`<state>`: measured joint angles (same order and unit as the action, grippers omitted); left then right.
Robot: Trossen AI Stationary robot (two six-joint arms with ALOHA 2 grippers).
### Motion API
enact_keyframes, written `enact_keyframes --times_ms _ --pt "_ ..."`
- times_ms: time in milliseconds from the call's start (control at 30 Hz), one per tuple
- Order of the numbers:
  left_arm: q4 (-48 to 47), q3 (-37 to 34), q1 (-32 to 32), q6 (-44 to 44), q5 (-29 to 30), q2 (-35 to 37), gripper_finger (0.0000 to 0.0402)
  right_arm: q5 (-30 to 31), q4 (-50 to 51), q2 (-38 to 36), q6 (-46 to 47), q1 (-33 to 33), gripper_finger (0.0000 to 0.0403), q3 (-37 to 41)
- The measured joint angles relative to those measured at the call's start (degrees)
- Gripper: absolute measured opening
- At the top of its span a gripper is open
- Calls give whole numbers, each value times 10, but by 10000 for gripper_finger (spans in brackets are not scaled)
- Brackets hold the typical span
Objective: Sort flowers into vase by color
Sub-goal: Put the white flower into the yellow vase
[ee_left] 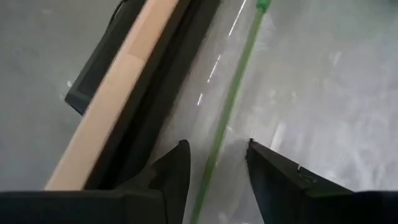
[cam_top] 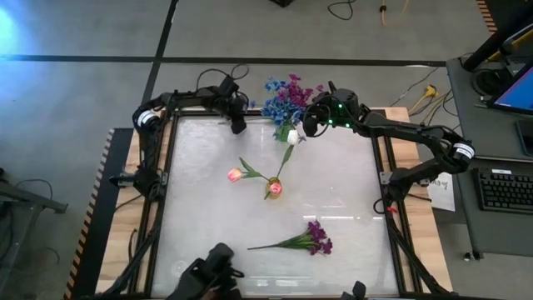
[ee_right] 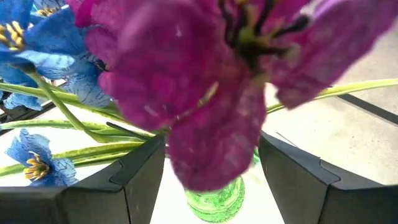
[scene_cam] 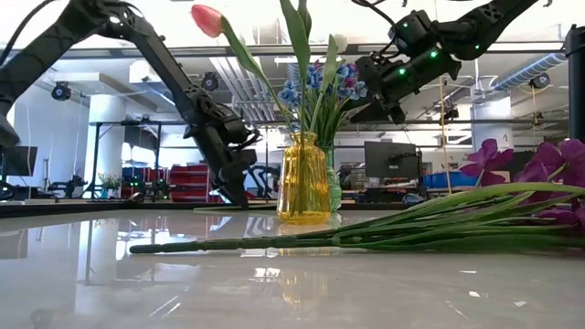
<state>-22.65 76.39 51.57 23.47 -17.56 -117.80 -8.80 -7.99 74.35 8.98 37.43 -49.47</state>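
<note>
A yellow vase (cam_top: 273,189) (scene_cam: 303,178) stands mid-table and holds two pink tulips (cam_top: 236,175) (scene_cam: 207,17) and a white bud (cam_top: 292,137). Behind it a green vase (cam_top: 286,131) (ee_right: 216,203) holds blue blossoms (cam_top: 273,107) (ee_right: 25,37) and a purple blossom (ee_right: 205,93). My right gripper (cam_top: 310,125) (ee_right: 211,140) hovers open above the green vase, a finger on either side of the purple blossom. My left gripper (cam_top: 239,125) (ee_left: 217,144) is open by the far edge, its fingers astride a green stem (ee_left: 231,102) that lies on the table. A purple sprig (cam_top: 308,240) (scene_cam: 439,224) lies flat near the front.
The table's dark frame and wooden border (ee_left: 118,93) run right beside the left gripper. The two vases stand close together, one behind the other in the low view. Bare tabletop (cam_top: 208,225) spreads left of the yellow vase and around the lying purple sprig.
</note>
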Motion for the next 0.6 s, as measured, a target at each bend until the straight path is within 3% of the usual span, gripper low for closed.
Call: enact_keyframes --times_ms 233,433,600 --pt "-80 71 1 51 2 -37 100 13 1 0 0 1 249 0" --pt "-92 84 1 92 8 -40 15 13 1 0 0 1 249 0" --pt "-113 83 0 95 1 -39 3 14 0 0 0 1 249 0"
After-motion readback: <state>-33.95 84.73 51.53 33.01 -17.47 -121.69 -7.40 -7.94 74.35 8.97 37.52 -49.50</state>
